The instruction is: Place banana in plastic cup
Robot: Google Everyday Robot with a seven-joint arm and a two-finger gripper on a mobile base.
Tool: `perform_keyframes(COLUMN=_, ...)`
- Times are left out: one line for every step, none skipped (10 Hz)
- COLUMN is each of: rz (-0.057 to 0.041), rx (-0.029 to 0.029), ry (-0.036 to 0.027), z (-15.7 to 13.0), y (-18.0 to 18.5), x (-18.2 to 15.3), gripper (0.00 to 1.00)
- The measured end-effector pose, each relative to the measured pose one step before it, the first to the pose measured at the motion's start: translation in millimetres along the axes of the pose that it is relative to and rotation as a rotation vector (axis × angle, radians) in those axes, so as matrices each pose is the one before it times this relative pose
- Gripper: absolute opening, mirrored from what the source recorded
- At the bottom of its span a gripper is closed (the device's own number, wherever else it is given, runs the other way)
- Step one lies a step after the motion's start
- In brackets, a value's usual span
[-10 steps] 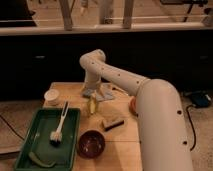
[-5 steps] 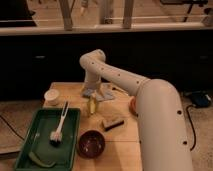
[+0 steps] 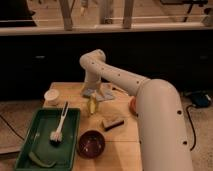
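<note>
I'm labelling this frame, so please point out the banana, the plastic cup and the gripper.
banana (image 3: 92,105): camera view, middle of its yellow body, under the gripper.
plastic cup (image 3: 51,96): camera view, its white rim, at the table's left edge.
gripper (image 3: 92,98): camera view, fingertips just above the banana.

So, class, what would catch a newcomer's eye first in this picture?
The big white robot arm sweeps from the lower right across the wooden table, its gripper at the yellow banana near the centre. Left of it, a green tray holds a white brush; a plastic cup stands behind the tray.
</note>
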Motion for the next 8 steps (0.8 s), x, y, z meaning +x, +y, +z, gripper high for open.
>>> perform_keyframes(rz=-0.00005, rx=0.00003, ry=-0.00003, z=0.02, y=0.00, x=0.00, gripper=0.80)
perform_keyframes(rz=0.00002, rx=0.00003, ry=-0.00002, z=0.01, y=-0.02, x=0.00, gripper=0.80)
perform_keyframes(rz=-0.00002, rx=0.00000, ry=0.00000, z=-0.03, y=-0.02, x=-0.01, gripper=0.80)
perform_keyframes(rz=0.00001, rx=0.00000, ry=0.00003, z=-0.02, y=0.01, x=0.00, gripper=0.80)
perform_keyframes(rz=0.00002, rx=-0.00003, ry=-0.00003, z=0.02, y=0.01, x=0.00, gripper=0.80)
perform_keyframes(rz=-0.00001, rx=-0.00001, ry=0.00006, z=-0.02, y=0.00, x=0.02, gripper=0.80)
perform_keyframes(rz=0.00001, rx=0.00000, ry=0.00001, z=0.02, y=0.01, x=0.01, gripper=0.80)
perform_keyframes(rz=0.00001, rx=0.00003, ry=0.00000, z=-0.03, y=-0.01, x=0.00, gripper=0.80)
